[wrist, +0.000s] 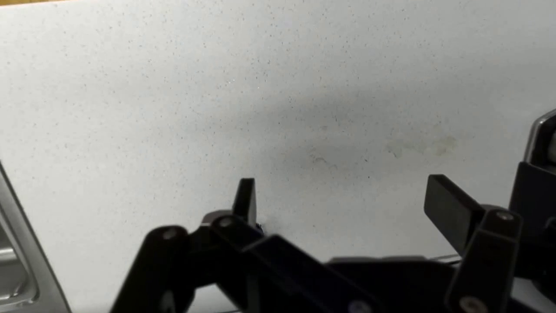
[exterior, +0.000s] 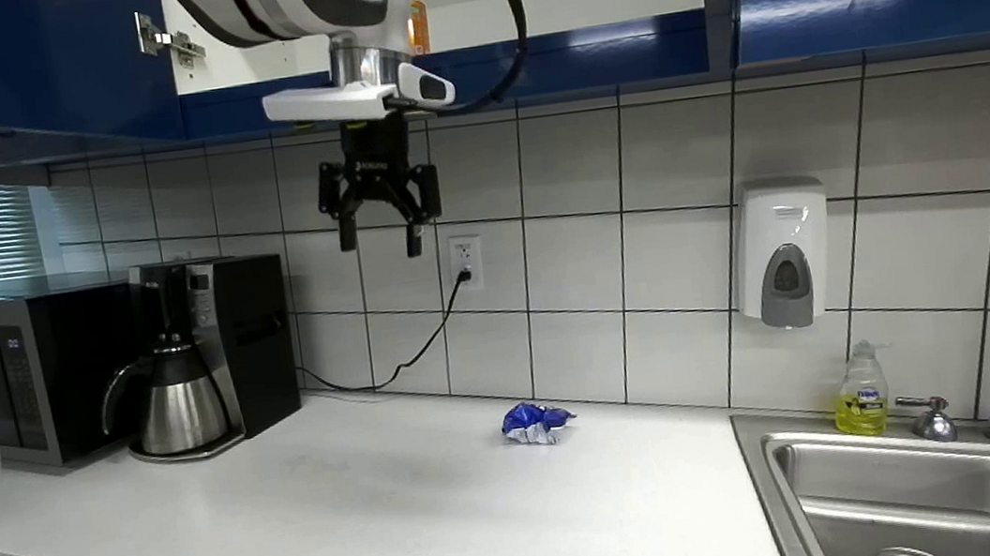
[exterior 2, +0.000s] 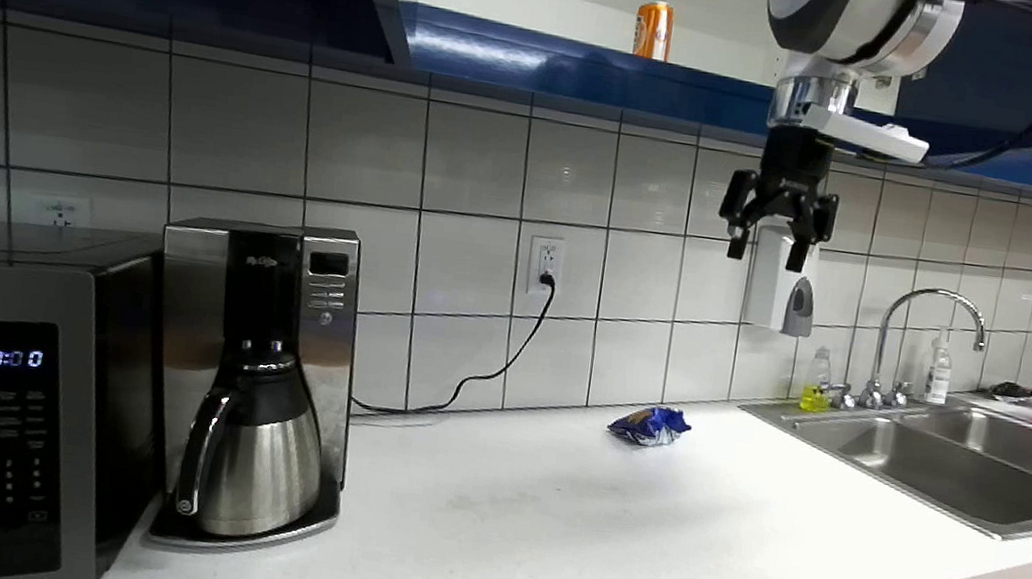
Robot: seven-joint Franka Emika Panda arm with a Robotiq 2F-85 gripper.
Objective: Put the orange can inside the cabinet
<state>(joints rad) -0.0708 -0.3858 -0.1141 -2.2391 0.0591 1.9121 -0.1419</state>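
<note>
Claw (exterior: 381, 238): hangs at 10 o'clock in an exterior view, tips pointing straight down, fingers spread wide.
Counter (wrist: 304, 108): white and flecked, running through 6 o'clock in both exterior views; the wrist view shows it between the fingers.
Cabinet (exterior 2: 528, 57): glossy dark blue, along 12 o'clock in both exterior views, standing open with its pale interior showing.
Sink (exterior 2: 955, 472): steel, set into the counter at 3 o'clock in an exterior view.
Microwave (exterior 2: 77, 430): dark-fronted, at 8 o'clock in an exterior view.
Coffee maker (exterior 2: 324, 323): at 3 o'clock from the microwave in both exterior views, just beside it, a steel pot (exterior 2: 262, 476) standing on its base.
Blue wrapper (exterior 2: 648, 426): crumpled on the counter, at 7 o'clock from the claw in an exterior view.
Orange can (exterior 2: 653, 31): upright inside the cabinet — at 11 o'clock from the claw in an exterior view, well apart.
</note>
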